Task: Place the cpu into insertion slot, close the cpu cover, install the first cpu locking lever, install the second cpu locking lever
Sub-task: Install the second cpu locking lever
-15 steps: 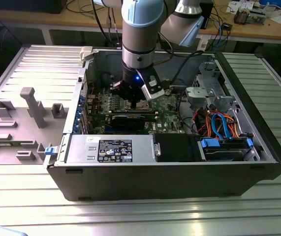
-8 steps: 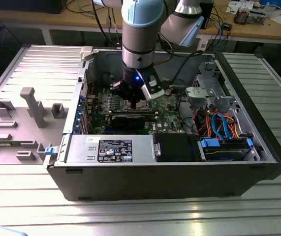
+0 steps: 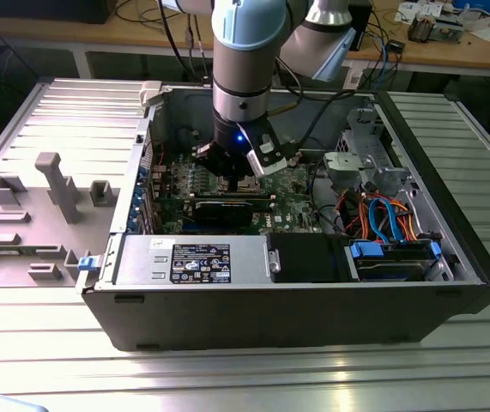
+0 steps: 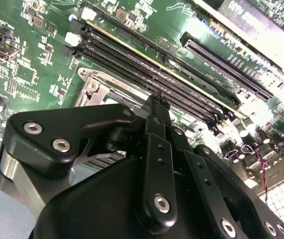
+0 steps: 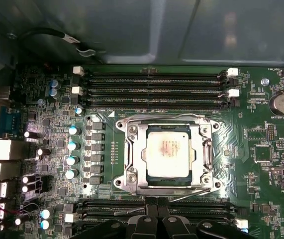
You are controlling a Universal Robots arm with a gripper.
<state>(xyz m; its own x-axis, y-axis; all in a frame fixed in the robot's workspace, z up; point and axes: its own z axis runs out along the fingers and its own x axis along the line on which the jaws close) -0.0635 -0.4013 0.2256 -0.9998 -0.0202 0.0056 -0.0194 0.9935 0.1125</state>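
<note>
Gripper (image 5: 154, 219), fingers pressed together and empty, beside the seated cpu (image 5: 168, 152) under its lowered cpu cover (image 5: 142, 149); lever installation appears current, requiring precise hooking.

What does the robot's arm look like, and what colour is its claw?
The arm is a fat silver-grey tube with pale blue caps at its joints and a small blue light glowing near the wrist. Black cables trail behind it. The gripper is black, built from flat linked bars held by shiny silver screws, narrowing to thin tips.
</note>
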